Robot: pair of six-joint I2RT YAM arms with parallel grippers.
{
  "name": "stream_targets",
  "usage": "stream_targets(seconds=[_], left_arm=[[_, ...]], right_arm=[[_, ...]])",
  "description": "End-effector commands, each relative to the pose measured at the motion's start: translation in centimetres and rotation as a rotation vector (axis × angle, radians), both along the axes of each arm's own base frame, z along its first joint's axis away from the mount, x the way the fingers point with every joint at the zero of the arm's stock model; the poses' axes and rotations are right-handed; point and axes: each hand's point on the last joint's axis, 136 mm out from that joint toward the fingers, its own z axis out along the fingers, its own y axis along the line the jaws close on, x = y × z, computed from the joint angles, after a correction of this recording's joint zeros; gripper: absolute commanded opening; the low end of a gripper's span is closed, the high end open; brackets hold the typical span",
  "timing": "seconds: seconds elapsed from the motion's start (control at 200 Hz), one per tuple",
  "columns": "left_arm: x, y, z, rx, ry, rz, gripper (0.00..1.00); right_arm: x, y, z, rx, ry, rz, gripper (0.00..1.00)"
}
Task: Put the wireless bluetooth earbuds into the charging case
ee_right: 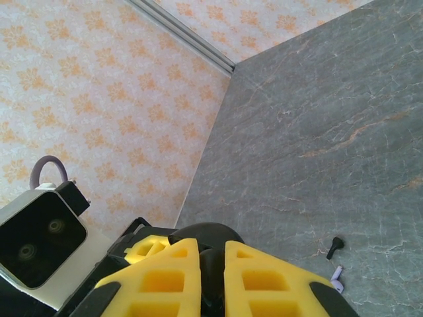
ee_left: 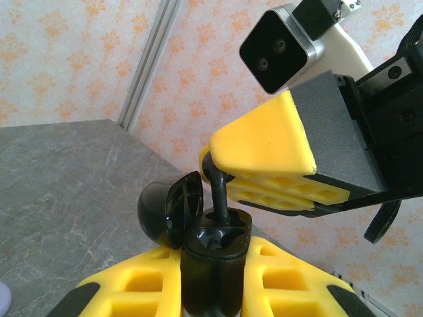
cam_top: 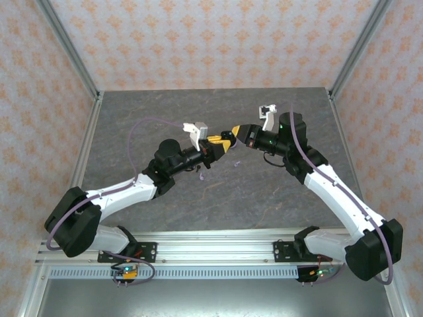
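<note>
Black earbud held stem-down at the open charging case, off the table.
Glossy and rounded, the case is clamped from both sides by the ribbed yellow fingers of the left gripper, its lid hinged back. The right gripper has its wedge-shaped yellow fingers pinched nearly together on the bud's head, which they hide. The stem reaches into a well of the case; how deep is unclear. On the grey marbled surface a second black earbud and a pale lilac piece lie near each other.

Left claw hides the charging case base; right claw, the black earbud top.
</note>
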Motion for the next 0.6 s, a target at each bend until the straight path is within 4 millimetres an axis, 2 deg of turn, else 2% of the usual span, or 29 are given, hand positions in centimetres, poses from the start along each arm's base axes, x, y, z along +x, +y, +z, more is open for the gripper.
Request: stream_targets(seconds=[0.0, 0.305, 0.596], left_arm=[[0.3, -0.2, 2.5, -0.06, -0.058, 0.012, 0.09], [0.3, 0.0, 2.9, -0.063, -0.068, 0.022, 0.09], [0.0, -0.2, 3.1, -0.058, -0.088, 0.001, 0.09]], right_arm=[[-0.4, 0.2, 0.8, 0.018, -0.035, 0.012, 0.12], [-1.2, 0.3, -0.6, -0.033, -0.004, 0.053, 0.13], [-2.3, 0.4, -0.9, -0.09, 0.001, 0.102, 0.21]])
